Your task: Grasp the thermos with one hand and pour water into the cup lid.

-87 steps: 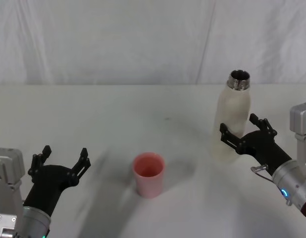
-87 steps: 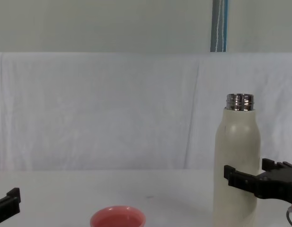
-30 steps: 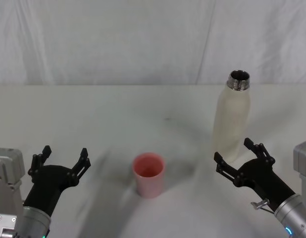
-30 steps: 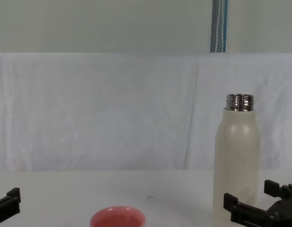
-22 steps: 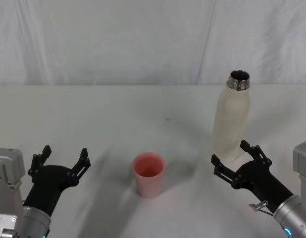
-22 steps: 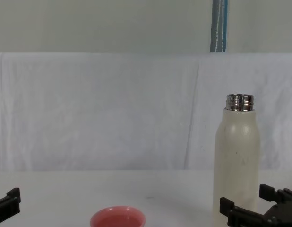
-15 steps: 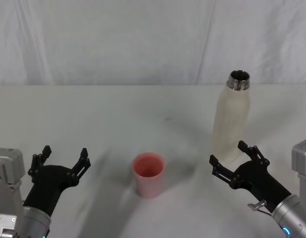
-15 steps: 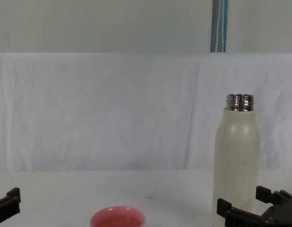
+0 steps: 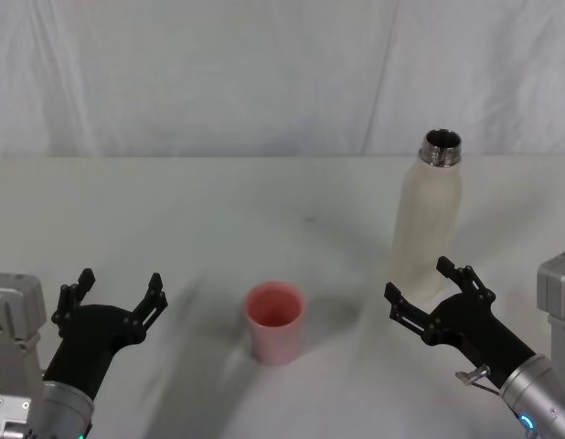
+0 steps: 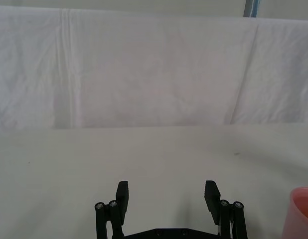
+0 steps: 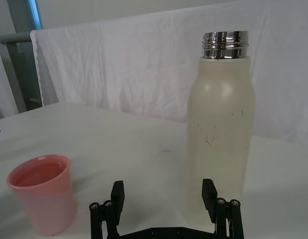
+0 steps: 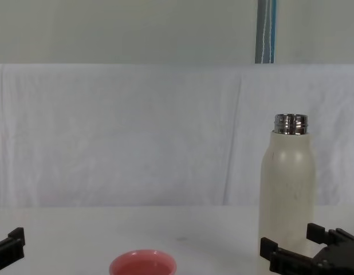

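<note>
Head view: thermos [image 9: 430,219] stands upright at table right, cup lid [image 9: 274,321] centre; right gripper [image 9: 427,294] jaws spread, just short of its base, not touching. Left gripper [image 9: 115,294] parked, fingers apart. Rigid, likely heavy, smooth matte wall; grab mid-body, squarely.

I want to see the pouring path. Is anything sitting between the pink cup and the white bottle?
No. In the head view, just bare table lies between the cup and the bottle.

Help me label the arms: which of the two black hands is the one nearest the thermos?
The right hand, open just in front of the cream thermos. The left hand sits open far across the table, beyond the pink cup lid.
</note>
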